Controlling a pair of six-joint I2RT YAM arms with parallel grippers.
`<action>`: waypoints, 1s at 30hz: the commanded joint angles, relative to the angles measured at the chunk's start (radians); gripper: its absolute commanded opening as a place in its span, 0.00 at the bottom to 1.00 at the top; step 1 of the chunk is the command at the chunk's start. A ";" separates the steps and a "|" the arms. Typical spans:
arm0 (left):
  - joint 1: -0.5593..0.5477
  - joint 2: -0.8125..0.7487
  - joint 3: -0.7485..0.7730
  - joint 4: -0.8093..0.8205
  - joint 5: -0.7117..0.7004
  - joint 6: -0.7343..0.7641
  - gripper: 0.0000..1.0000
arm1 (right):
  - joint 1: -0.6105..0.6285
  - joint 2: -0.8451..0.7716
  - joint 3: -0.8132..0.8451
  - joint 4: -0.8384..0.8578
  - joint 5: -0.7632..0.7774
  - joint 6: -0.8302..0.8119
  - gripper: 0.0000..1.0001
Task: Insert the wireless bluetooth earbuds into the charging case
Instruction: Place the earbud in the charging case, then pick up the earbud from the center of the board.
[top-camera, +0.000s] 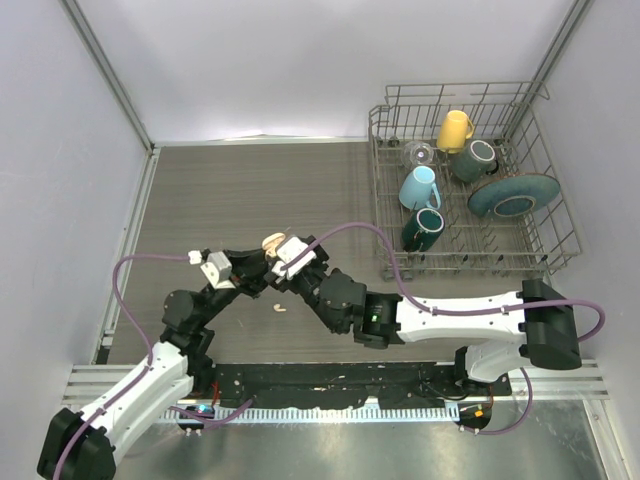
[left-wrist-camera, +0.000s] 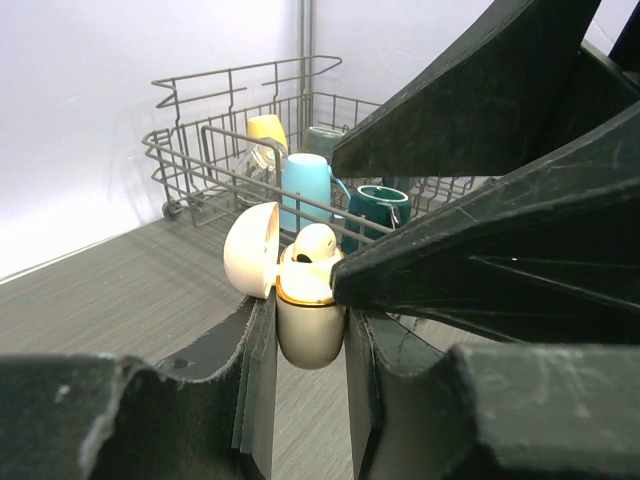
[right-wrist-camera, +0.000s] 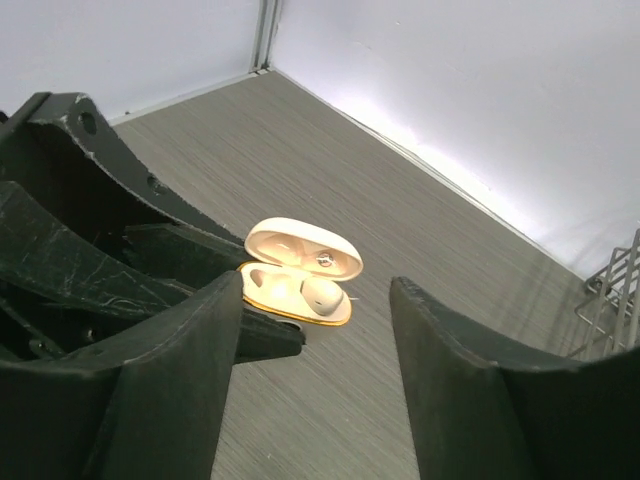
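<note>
Charging case (right-wrist-camera: 300, 280) clamped upright in left pincer (left-wrist-camera: 308, 345), lid open, one cream earbud (left-wrist-camera: 315, 245) seated, just under right pincer (right-wrist-camera: 320, 300). Right pincer released, empty. Second earbud (top-camera: 281, 307) loose on worktop (top-camera: 220, 190), in front of right pincer. Lift clear without nudging case, then grab by stem.

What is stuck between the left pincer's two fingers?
The left wrist view shows the left pincer squeezing a little cream charging case, its lid open, with one white earbud sitting in it.
</note>
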 joint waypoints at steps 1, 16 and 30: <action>0.004 -0.009 0.015 0.106 -0.036 0.020 0.00 | 0.007 -0.036 0.058 -0.014 0.060 0.115 0.73; 0.003 -0.028 0.010 0.097 -0.130 0.069 0.00 | -0.338 -0.107 0.383 -0.577 -0.018 0.831 0.87; 0.003 0.031 0.136 0.143 -0.305 0.150 0.00 | -0.511 -0.204 0.197 -0.792 -0.205 1.062 0.87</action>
